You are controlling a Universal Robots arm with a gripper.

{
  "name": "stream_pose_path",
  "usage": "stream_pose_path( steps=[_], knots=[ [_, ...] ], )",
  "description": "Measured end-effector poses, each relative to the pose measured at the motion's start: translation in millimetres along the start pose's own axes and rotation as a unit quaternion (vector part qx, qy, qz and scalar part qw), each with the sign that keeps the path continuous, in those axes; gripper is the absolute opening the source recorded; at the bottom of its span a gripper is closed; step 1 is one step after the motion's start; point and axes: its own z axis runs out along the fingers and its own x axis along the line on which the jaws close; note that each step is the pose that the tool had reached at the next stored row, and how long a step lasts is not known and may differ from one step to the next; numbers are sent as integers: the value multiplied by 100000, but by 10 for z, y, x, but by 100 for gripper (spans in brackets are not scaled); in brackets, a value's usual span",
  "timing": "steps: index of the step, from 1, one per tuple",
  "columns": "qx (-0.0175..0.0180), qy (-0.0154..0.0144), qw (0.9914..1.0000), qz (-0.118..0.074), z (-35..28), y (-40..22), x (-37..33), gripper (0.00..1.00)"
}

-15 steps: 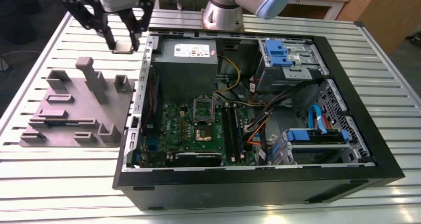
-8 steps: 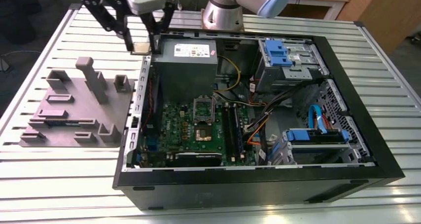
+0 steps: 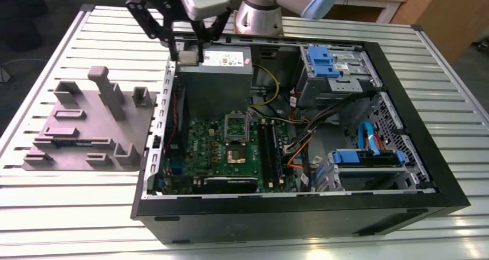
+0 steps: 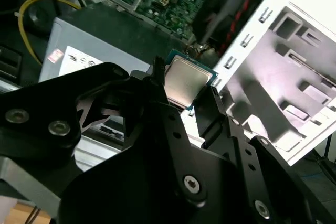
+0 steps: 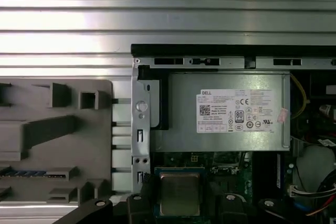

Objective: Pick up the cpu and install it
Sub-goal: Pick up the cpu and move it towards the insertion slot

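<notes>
The cpu (image 4: 185, 81) is a small square chip with a silvery top on a green-edged board, and it is pinched between the black fingers of my gripper (image 4: 185, 84). In the first wrist view the cpu (image 5: 179, 192) hangs in my gripper (image 5: 179, 195) just above the motherboard's edge, below the grey power supply. In the exterior view my gripper (image 3: 185, 51) holds the cpu (image 3: 185, 56) high over the far corner of the open computer case, on the exterior view's left. The motherboard's socket (image 3: 235, 153) lies open, its silver frame (image 3: 235, 122) folded up.
The black computer case (image 3: 306, 205) lies open on a slatted metal table. A grey power supply (image 3: 217, 71) with a white label sits under my gripper. A grey parts fixture (image 3: 91, 128) stands beside the case on the exterior view's left. Blue drive cages (image 3: 328, 62) and cables fill the case's other half.
</notes>
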Motion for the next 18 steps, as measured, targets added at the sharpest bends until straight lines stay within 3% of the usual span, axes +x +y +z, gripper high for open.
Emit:
stream_pose_path(
  steps=[18],
  knots=[
    [3,2,100000,1,85,15,-816,47]
  ],
)
